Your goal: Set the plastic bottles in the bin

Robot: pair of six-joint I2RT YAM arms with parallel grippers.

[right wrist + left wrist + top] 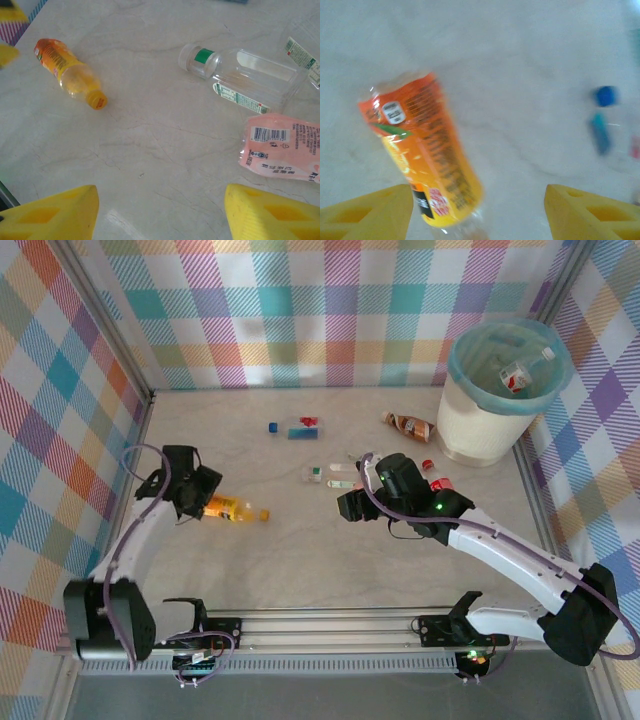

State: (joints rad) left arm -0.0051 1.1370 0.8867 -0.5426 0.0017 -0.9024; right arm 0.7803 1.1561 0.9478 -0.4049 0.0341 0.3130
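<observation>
An orange bottle (pixel 235 509) lies on its side on the table, left of centre, its cap pointing right. My left gripper (pixel 203 498) is at its base end. In the left wrist view the orange bottle (pixel 425 155) lies between the yellow fingers, close against the left one, and the left gripper (pixel 477 212) is open with a wide gap on the right. My right gripper (pixel 160 210) is open over bare table. Ahead of it lie a clear green-labelled bottle (pixel 240 75) and a pink bottle (pixel 282 150). The bin (pixel 468 420) stands at the far right with a bottle (pixel 520 373) inside.
A brown bottle (pixel 410 425) lies left of the bin. A blue-labelled bottle (pixel 303 428) with a blue cap (pixel 273 426) sits mid-table at the back. A red-capped bottle lies by the right arm. Checked walls enclose the table.
</observation>
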